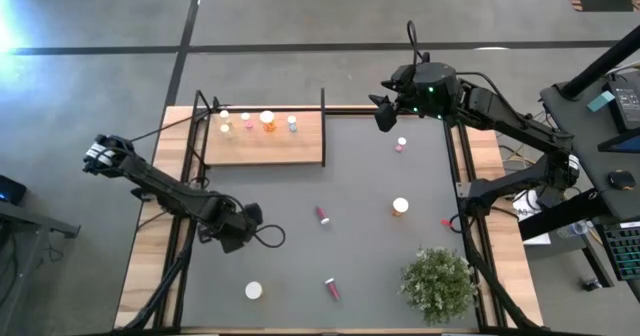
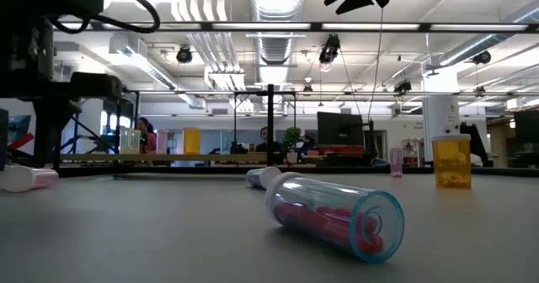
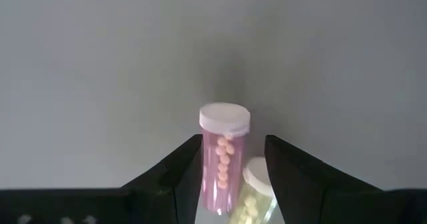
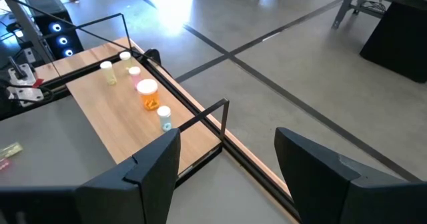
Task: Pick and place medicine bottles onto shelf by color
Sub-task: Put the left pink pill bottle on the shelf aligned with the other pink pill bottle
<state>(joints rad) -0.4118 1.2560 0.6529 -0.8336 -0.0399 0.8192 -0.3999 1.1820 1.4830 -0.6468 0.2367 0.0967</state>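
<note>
High view: a light-wood shelf [image 1: 265, 139] sits at the table's far left, with five medicine bottles standing on it. Near and left of the shelf, the left gripper [image 3: 233, 177] reaches for a pink bottle [image 3: 224, 161], a yellow-green bottle [image 3: 250, 194] just beside it. Right of the shelf, the right gripper [image 4: 227, 164] hangs partly open, empty.

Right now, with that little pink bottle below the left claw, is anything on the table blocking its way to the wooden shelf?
Nothing visible does. The left gripper reaches for the pink white-capped bottle near the table's front left, and the dark tabletop between it and the light-wood shelf looks bare. Five bottles already stand along the shelf's far edge.
</note>
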